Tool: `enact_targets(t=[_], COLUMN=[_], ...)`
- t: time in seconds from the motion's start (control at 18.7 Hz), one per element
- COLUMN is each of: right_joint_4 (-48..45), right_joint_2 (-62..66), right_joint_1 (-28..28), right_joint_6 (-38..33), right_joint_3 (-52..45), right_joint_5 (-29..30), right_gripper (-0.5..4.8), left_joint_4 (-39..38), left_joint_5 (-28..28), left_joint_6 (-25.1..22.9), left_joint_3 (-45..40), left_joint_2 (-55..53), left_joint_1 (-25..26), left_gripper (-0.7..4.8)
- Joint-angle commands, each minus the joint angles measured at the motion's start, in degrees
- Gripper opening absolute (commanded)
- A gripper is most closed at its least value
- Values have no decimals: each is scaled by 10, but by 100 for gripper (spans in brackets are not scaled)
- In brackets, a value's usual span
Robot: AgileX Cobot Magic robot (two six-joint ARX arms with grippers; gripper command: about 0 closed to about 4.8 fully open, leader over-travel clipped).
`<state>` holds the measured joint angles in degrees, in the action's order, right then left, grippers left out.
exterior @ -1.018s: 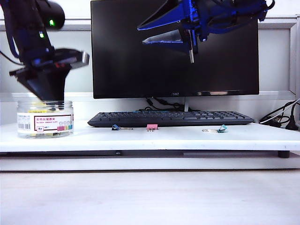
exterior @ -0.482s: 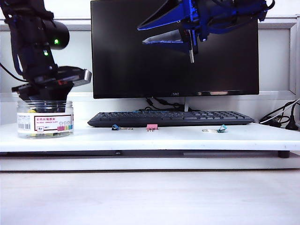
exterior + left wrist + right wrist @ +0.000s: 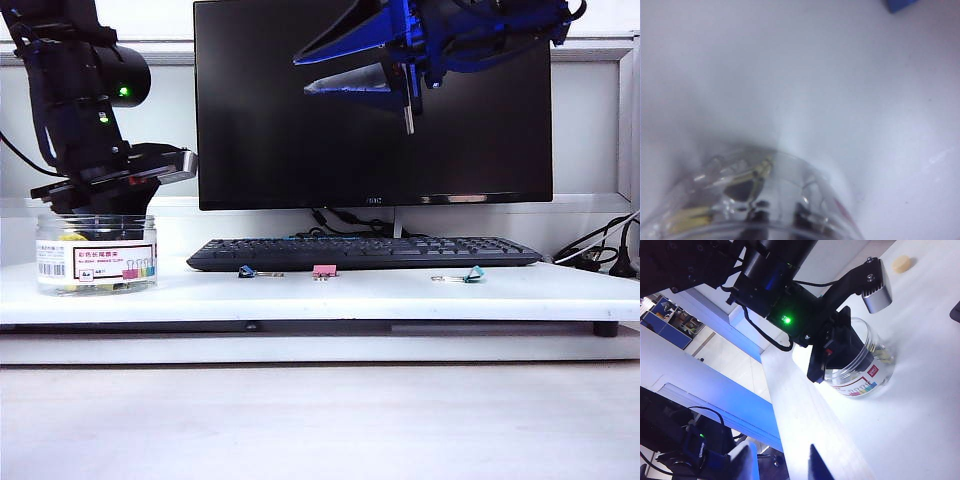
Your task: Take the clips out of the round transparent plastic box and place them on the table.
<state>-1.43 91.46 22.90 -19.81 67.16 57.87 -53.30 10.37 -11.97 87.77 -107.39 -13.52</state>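
The squat clear plastic jar [image 3: 96,254] stands upright near the white desk board's [image 3: 400,292] left edge, yellow clips [image 3: 747,176] inside. The left gripper [image 3: 97,205] reaches into it, jaws hidden. The right gripper [image 3: 345,70] hangs part-open, empty, high above the black keyboard [image 3: 365,252].

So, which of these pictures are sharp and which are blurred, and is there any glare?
Exterior view: sharp and evenly lit, the label on the round transparent plastic box readable as print. Left wrist view: soft and hazy, too close to focus, the clips only smeared yellow shapes behind the box wall. Right wrist view: fairly sharp, with bright glare on the table around the box.
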Motion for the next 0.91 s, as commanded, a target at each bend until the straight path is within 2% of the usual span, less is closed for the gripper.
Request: enact_targets(t=[0.05,0.21,0.32,0.91], right_joint_4=[-6,-7,-7,-5], right_joint_2=[-2,-3,-3,-3], right_joint_1=[-1,-4,-6,-9], right_joint_6=[4,3,3,3], right_joint_3=[2,3,3,3], right_joint_5=[3,3,3,10], right_gripper=[148,148,148,148], left_joint_4=[6,5,5,7], left_joint_5=[2,2,2,4], left_joint_6=[0,0,0,0], left_joint_3=[1,1,1,1], left_joint_2=[2,2,2,2], left_joint_1=[0,0,0,0], left_gripper=[78,67,15,-6])
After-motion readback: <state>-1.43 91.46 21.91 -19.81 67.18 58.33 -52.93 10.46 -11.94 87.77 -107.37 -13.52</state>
